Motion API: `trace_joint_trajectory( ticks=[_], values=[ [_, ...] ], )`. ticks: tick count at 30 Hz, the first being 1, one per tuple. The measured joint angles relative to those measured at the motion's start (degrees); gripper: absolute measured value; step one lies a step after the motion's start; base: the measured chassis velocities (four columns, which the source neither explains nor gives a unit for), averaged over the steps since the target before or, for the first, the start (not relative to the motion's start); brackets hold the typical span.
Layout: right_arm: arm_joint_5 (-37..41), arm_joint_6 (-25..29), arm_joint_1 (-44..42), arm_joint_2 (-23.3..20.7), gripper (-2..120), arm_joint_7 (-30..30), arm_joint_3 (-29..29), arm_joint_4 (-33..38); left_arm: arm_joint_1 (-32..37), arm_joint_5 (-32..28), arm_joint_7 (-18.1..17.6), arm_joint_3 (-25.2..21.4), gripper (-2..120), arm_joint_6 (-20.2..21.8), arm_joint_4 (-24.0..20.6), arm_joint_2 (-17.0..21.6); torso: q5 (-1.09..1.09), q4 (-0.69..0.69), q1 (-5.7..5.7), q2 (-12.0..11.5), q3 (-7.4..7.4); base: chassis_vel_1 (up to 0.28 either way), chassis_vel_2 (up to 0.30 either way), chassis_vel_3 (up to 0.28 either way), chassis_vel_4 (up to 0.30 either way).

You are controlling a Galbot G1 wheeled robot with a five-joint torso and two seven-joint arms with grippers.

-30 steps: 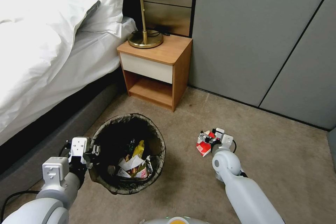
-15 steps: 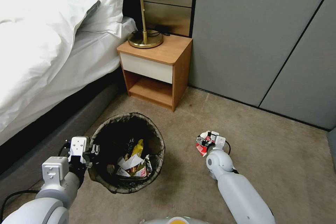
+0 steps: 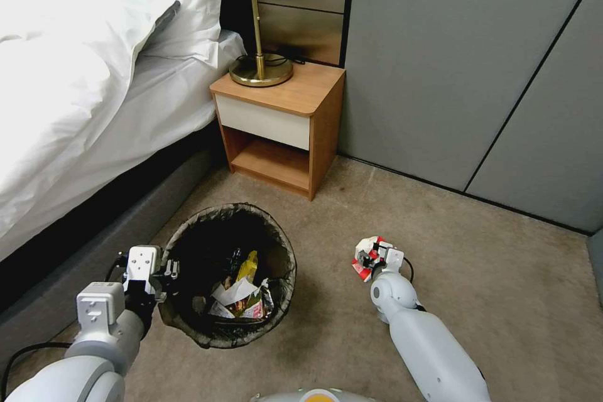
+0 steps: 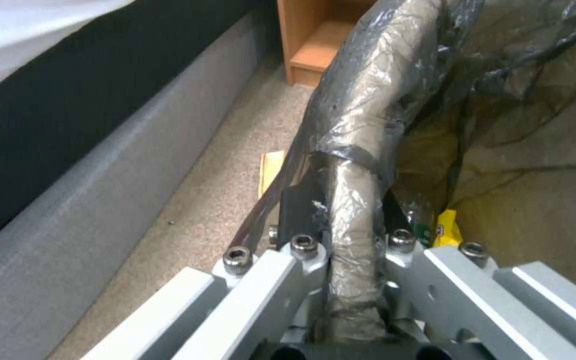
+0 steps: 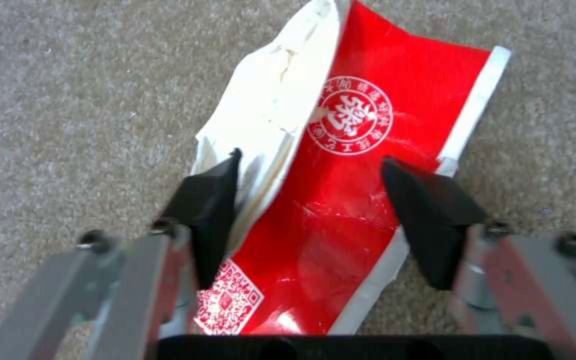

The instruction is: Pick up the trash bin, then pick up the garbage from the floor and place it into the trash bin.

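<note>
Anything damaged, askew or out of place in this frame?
The flattened red-and-white carton lies on the beige carpet, torn along its white edge, with the right gripper open astride it. The left gripper is clamped on the bag-lined rim of the round trash bin.

Small round bin lined with a dark crinkled plastic bag [image 3: 230, 276], held up off the carpet, bagged rim [image 4: 351, 165] pinched between the left jaws; yellow wrapper, white paper and other litter heaped inside. Flattened red-and-white carton with a round white emblem [image 5: 341, 165], flat on the carpet, lying between the spread right jaws, torn white edge beside one of them.
</note>
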Motion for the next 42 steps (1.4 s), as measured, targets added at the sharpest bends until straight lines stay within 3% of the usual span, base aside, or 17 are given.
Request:
trace_joint_trajectory(
  ticks=[7, 9, 11, 14, 20, 26, 31, 32, 35, 40, 42],
  values=[
    [-0.1, 0.1, 0.0, 0.0, 21, -0.6, -0.1, -0.2, -0.3, 0.0, 0.0, 0.1, 1, 0.0, 0.0, 0.1, 0.00, 0.00, 0.00, 0.0, 0.00, 0.000, 0.000, 0.000, 0.000],
    [-0.2, 0.1, 0.1, 0.1, 19, -0.6, -0.1, -0.4, -0.3, 0.0, 0.0, 0.1, 1, -0.1, 0.0, 0.1, 0.00, 0.00, 0.00, 0.0, 0.00, 0.000, 0.000, 0.000, 0.000],
    [-0.5, 0.3, 0.2, 0.2, 7, -0.9, -0.2, -0.9, -0.3, 0.0, 0.1, 0.1, 1, -0.1, 0.0, 0.2, 0.00, 0.00, 0.00, 0.0, 0.00, 0.000, 0.000, 0.000, 0.000],
    [-0.8, 0.6, 0.2, 0.3, 0, -1.0, -0.2, -1.3, -0.3, 0.0, 0.1, 0.1, 1, -0.1, 0.0, 0.3, 0.00, 0.00, 0.00, 0.0, 0.00, 0.000, 0.000, 0.000, 0.000],
    [-1.8, 0.8, -0.1, 0.3, 0, -1.3, 0.0, 0.1, -0.4, -0.1, 0.1, 0.1, 1, -0.1, 0.0, 0.3, 0.01, 0.00, 0.00, 0.0, 0.00, 0.000, 0.000, 0.000, 0.000],
    [-4.5, 0.0, -2.3, -1.3, 0, -2.8, 1.6, 9.5, -0.4, -0.3, 0.1, 0.1, 1, -0.1, 0.0, 0.5, 0.00, 0.00, 0.00, 0.0, 0.00, 0.000, 0.000, 0.000, 0.000],
    [-5.6, -3.6, -5.7, -4.1, 0, -4.5, 3.2, 25.1, -0.5, -0.4, 0.1, 0.1, 1, -0.1, 0.0, 0.6, 0.00, -0.02, 0.00, 0.0, 0.00, 0.000, 0.000, 0.000, 0.000],
    [-5.6, -3.6, -5.7, -4.1, 0, -4.5, 3.2, 25.1, -0.5, -0.4, 0.1, 0.1, 1, -0.1, 0.0, 0.6, 0.00, -0.02, 0.00, 0.0, 0.00, 0.000, 0.000, 0.000, 0.000],
    [-5.8, -4.3, -6.9, -7.2, 0, -5.0, 2.0, 36.6, -0.3, -0.4, 0.1, 0.4, 1, -0.1, 0.0, 0.7, 0.00, 0.00, 0.00, 0.0, 0.00, 0.000, 0.000, 0.000, 0.000],
    [-4.4, -6.0, -7.2, -11.4, 0, -5.2, -0.4, 45.2, -0.1, -0.4, 0.1, 0.4, 1, -0.1, 0.0, 1.0, 0.01, 0.00, 0.00, 0.0, 0.00, 0.000, 0.000, 0.000, 0.000],
    [-2.8, -7.5, -7.4, -15.6, 0, -5.6, -2.1, 51.2, 0.0, -0.4, 0.1, 0.4, 1, -0.1, 0.0, 1.1, -0.01, 0.00, 0.00, 0.0, 0.00, 0.000, 0.000, 0.000, 0.000]
  ],
)
